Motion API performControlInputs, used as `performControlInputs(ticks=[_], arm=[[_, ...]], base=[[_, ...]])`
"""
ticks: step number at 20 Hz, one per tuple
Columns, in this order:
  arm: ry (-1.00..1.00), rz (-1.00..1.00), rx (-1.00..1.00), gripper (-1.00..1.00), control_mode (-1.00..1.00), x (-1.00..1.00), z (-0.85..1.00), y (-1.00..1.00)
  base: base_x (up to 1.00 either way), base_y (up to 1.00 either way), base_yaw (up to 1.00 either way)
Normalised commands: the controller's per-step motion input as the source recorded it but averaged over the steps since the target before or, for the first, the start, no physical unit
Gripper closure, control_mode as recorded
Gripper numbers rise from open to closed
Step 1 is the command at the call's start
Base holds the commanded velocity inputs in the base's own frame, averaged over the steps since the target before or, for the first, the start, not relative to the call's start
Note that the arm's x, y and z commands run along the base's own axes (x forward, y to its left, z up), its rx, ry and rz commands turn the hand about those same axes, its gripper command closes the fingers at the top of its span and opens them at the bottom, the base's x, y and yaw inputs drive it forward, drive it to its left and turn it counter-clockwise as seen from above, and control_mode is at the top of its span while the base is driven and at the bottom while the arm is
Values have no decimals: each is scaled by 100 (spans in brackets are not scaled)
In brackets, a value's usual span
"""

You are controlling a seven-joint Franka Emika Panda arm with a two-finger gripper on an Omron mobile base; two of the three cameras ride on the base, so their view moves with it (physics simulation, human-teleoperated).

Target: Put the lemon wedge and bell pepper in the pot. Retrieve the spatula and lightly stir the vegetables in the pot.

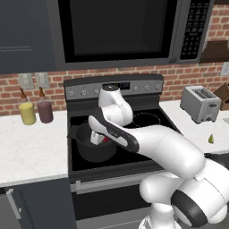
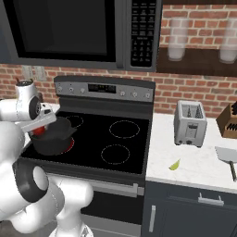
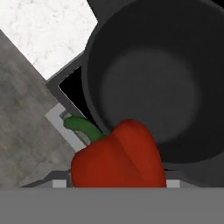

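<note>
Arm over the pot on the stove, lemon wedge and spatula on the right counter.

At the left edge the gripper hangs over the dark pot on the stove, a bit of red bell pepper showing at it. Right of the stove, on the white counter, lie the lemon wedge, a toaster behind it, and the spatula at the right edge.
</note>
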Motion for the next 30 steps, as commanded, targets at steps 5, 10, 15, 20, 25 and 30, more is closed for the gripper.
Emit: performControlInputs(ticks=[5,10,15,20,25,30], arm=[[2,0,0,100,-100,45,-18,16],[0,0,0,100,-100,40,-17,0],[0,0,0,100,-100,38,-30,0],[0,0,0,100,-100,5,-42,1],[0,0,0,100,-100,0,-31,0],[1,0,0,100,-100,1,-11,0]], base=[[0,0,0],[0,0,0],[0,0,0],[0,0,0],[0,0,0],[0,0,0]])
